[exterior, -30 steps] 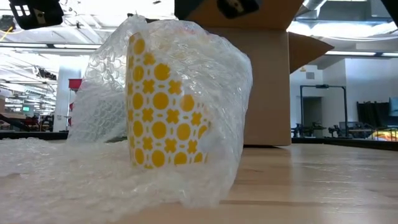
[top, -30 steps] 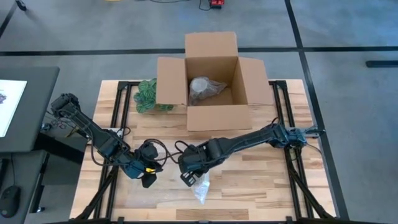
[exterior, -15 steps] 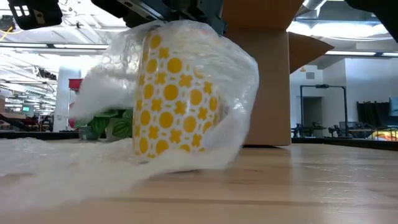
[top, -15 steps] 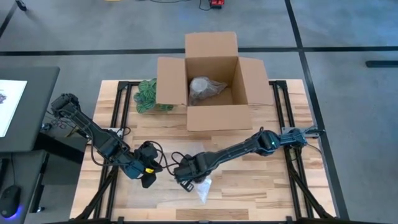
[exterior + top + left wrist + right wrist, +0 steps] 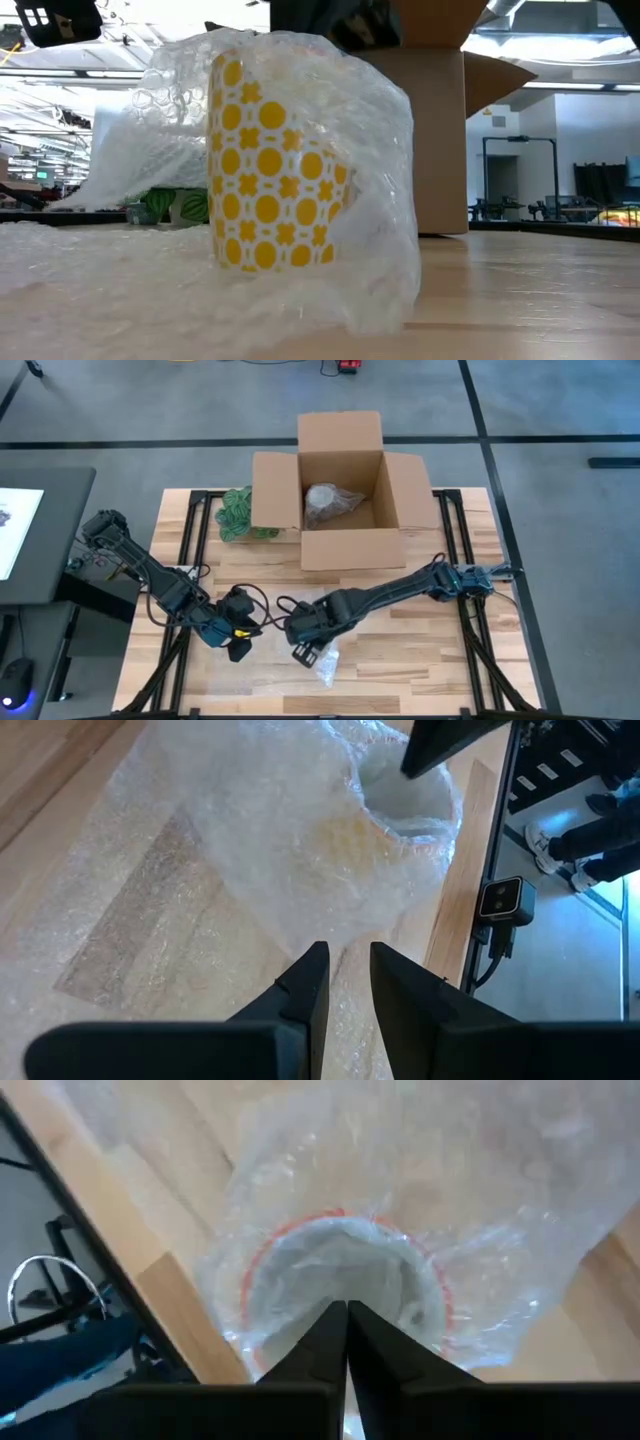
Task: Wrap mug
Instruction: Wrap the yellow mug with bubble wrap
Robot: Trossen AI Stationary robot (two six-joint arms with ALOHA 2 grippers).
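Observation:
A yellow-patterned mug (image 5: 265, 180) stands upright on the table near the front edge, draped in clear bubble wrap (image 5: 375, 150) that also covers its mouth (image 5: 340, 1270). The rest of the sheet (image 5: 150, 920) lies flat on the table, reaching toward my left gripper. My right gripper (image 5: 347, 1312) is shut, pointing down just above the mug's mouth (image 5: 303, 650). My left gripper (image 5: 345, 965) is low beside the mug (image 5: 238, 648), its fingers a little apart over the flat sheet. My right gripper's shut fingertips (image 5: 335, 1320) point down at the wrap over the mug's mouth; whether they touch or pinch the wrap cannot be told. My left gripper's fingers (image 5: 310, 975) stand over the flat sheet; whether they touch it cannot be told.
An open cardboard box (image 5: 340, 510) holding a wrapped bundle (image 5: 328, 503) stands at the table's far middle, with a green bunch (image 5: 237, 515) to its left. Bare wood lies to the right of the mug (image 5: 420, 650).
My right gripper moved only slightly over the mug. The mug still stands upright, and the wrap hangs farther down around its side.

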